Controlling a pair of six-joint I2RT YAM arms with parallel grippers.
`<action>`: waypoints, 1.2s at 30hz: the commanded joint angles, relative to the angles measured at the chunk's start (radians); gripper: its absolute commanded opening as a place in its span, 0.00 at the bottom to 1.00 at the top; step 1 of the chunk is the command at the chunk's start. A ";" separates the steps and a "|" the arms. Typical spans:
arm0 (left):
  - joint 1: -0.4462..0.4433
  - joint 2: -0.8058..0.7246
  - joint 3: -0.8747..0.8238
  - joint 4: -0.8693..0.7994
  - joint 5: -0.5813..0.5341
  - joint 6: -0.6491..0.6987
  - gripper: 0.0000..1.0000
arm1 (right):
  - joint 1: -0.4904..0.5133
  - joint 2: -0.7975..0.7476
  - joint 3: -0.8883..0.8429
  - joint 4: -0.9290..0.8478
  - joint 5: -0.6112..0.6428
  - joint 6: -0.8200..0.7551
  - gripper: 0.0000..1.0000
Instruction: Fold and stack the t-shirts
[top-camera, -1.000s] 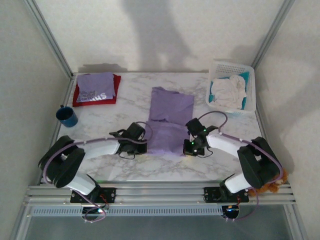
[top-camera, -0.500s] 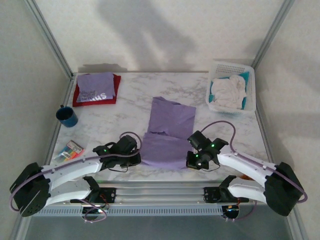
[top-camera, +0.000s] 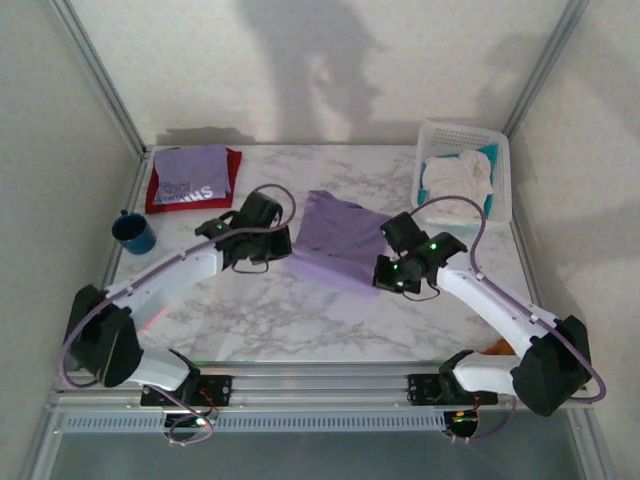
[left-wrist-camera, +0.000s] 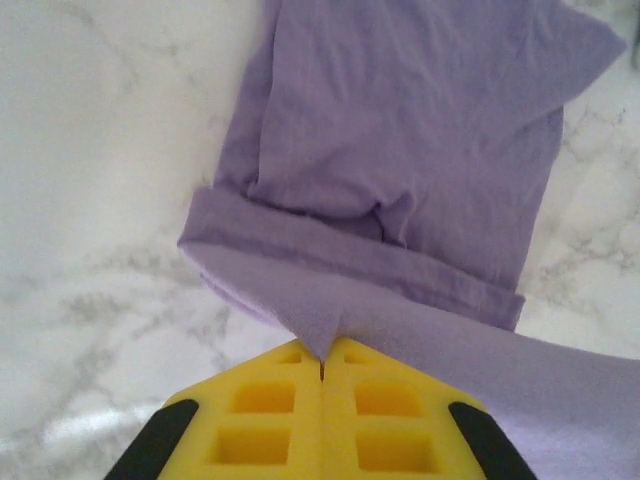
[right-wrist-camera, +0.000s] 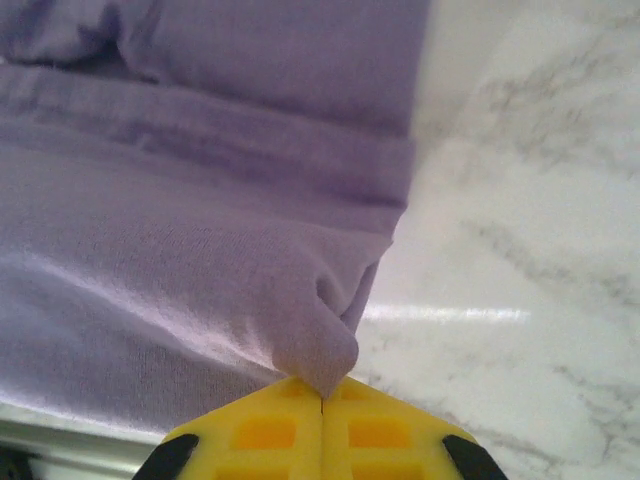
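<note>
Clamped at two hem corners by both jaws, the lavender t-shirt (top-camera: 335, 235) is mid-fold, and the hem should next be laid flat and released.

Your top camera overlooks the white marbled bench (top-camera: 250, 320); both wrist cameras look closely down at the shared plain lavender cloth t-shirt (top-camera: 335, 240).

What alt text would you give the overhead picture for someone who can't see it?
The left tool and right tool each pinch a near corner of a plain lavender t-shirt on a marble table. Elsewhere sit a folded lettered lavender shirt on a red one, a blue mug and a white basket of cloths.
</note>
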 joint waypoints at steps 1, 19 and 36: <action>0.057 0.078 0.093 -0.044 0.040 0.124 0.00 | -0.067 0.055 0.069 -0.009 0.022 -0.095 0.00; 0.142 0.490 0.577 -0.083 0.205 0.233 0.00 | -0.247 0.285 0.262 0.100 -0.033 -0.173 0.00; 0.166 0.705 0.674 -0.028 0.250 0.234 0.00 | -0.311 0.612 0.536 0.127 0.023 -0.190 0.00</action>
